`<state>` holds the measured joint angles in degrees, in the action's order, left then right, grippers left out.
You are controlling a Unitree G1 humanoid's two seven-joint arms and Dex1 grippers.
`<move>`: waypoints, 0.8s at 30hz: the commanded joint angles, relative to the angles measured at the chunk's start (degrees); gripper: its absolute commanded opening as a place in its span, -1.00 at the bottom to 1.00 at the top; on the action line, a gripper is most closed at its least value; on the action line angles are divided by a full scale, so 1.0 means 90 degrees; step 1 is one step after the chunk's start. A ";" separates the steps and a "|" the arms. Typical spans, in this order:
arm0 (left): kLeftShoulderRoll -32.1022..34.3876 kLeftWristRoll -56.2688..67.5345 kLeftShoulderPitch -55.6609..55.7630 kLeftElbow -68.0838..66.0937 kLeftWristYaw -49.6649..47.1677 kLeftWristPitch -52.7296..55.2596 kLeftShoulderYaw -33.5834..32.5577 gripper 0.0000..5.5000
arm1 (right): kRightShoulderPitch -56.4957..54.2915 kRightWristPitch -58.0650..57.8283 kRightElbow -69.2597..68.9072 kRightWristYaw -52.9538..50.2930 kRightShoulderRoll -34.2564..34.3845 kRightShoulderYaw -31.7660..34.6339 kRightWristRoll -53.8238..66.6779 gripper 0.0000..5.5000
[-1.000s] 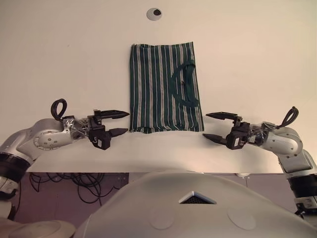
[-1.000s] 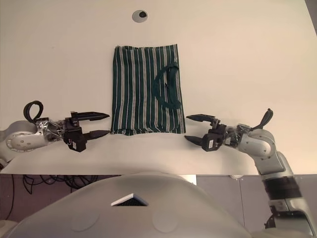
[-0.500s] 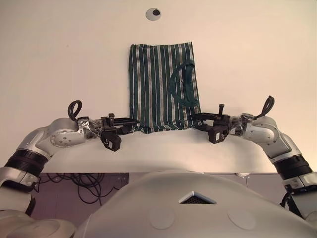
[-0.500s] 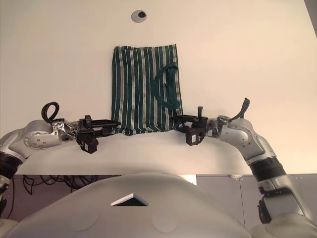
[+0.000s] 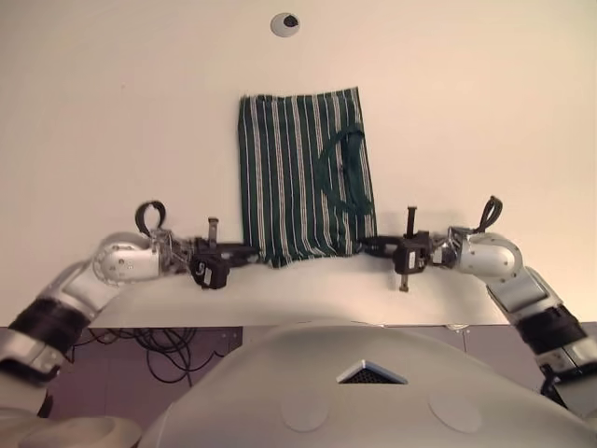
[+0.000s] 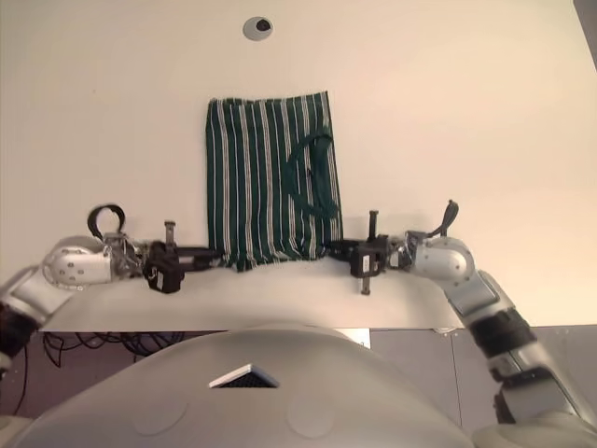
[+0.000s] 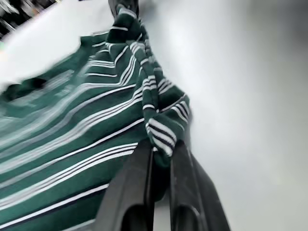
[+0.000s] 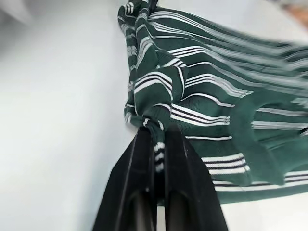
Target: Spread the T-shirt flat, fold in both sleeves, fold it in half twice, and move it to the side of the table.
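Observation:
The T-shirt is dark green with white stripes and lies folded into a tall rectangle in the middle of the white table, its neck opening on the right half. My left gripper is shut on the shirt's near left corner. My right gripper is shut on its near right corner. The left wrist view shows the black fingers pinching bunched striped cloth. In the right wrist view the fingers clamp the hem the same way. The near edge is lifted and gathered between the two grippers.
A round grey cable port sits in the table beyond the shirt's far edge. Bare tabletop lies to the left and right of the shirt. The table's near edge runs just below both grippers, with cables underneath.
Both grippers moved inward from open positions beside the shirt, turned, and shut on its near corners. The shirt's near edge has been drawn up slightly and bunched.

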<state>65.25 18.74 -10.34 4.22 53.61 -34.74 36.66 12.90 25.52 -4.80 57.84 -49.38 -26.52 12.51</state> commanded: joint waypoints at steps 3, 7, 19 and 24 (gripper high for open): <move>0.1462 0.3113 -0.0634 0.1933 0.1916 0.2109 -0.0708 -0.95 | 0.0938 -0.1566 -0.2117 0.1414 -0.1664 0.0788 0.2568 -1.00; 0.1308 0.3251 -0.1010 0.1846 0.2291 0.2453 -0.1273 -0.95 | 0.0934 -0.1788 -0.2273 0.1301 -0.1385 0.1097 0.2483 -1.00; -0.0954 0.3242 0.0131 -0.0180 0.1824 0.4117 -0.2877 -0.95 | -0.0843 -0.2870 -0.1090 -0.0723 0.0671 0.1536 0.1289 -1.00; -0.1968 0.2082 0.0939 -0.1254 0.1215 0.3883 -0.3013 -0.95 | -0.1326 -0.2958 -0.0483 -0.1139 0.1193 0.1480 0.0594 -1.00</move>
<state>50.03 42.66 -4.74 -2.70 66.71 1.72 10.36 3.19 -0.59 -11.44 49.22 -40.48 -13.63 20.10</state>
